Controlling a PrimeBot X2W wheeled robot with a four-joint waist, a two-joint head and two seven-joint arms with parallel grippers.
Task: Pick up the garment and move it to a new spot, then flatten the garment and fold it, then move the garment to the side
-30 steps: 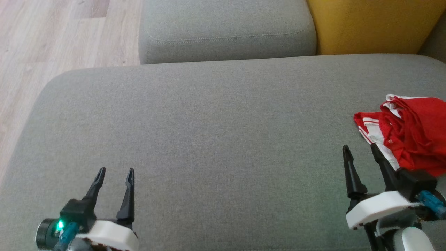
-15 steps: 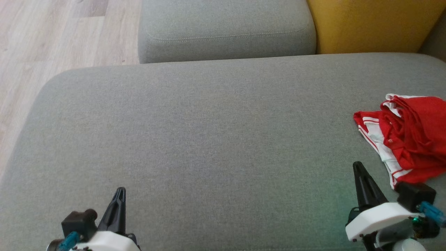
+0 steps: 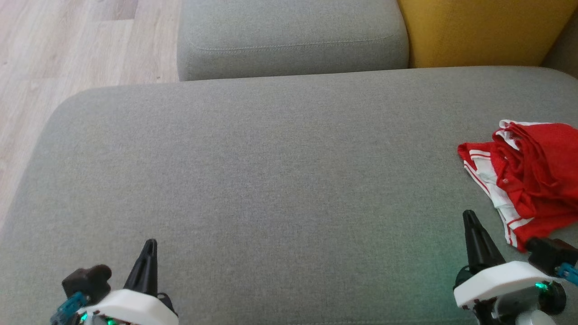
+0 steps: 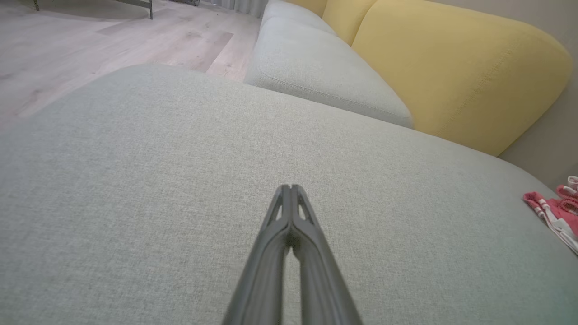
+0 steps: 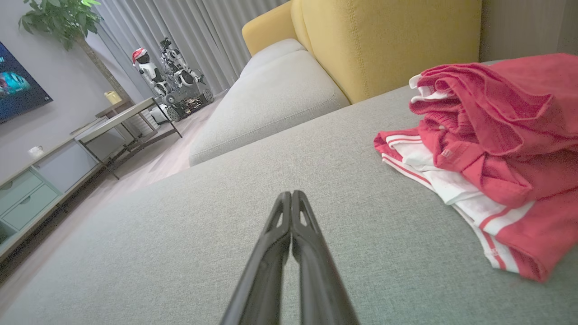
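1. On the wide grey seat cushion [image 3: 271, 171] before us, the red-and-white garment [image 3: 524, 176] lies loosely folded in a stack at the far right edge, resting on the fabric with nothing holding it.
2. We hold both tools low at the near edge, the left gripper [image 3: 150, 246] at lower left and the right gripper [image 3: 469, 216] at lower right. Each has its two dark fingers pressed together tip to tip, with nothing between them.
3. Our right gripper sits just beside the garment's white striped hem without touching it. Our left is well apart from it, across the cushion.
4. Of things that could hold goods, we see a pale green cabinet [image 5: 27, 198] with its drawers shut and its contents hidden.
5. A low table [image 5: 122, 119] has a small yellow object [image 5: 113, 97] at its far end, too small to name.
6. Both appear in the right wrist view, which also takes in a potted plant [image 5: 63, 18], grey curtains [image 5: 194, 31], a lit screen [image 5: 18, 90] and a cluster of toy robots [image 5: 174, 76], one in a red cap.
7. From the head view we get the top-down layout: a second grey cushion [image 3: 289, 36], a yellow backrest [image 3: 478, 31] and pale wood floor [image 3: 67, 54] to the left.
8. From the left wrist view the garment is a small red scrap at the right edge.
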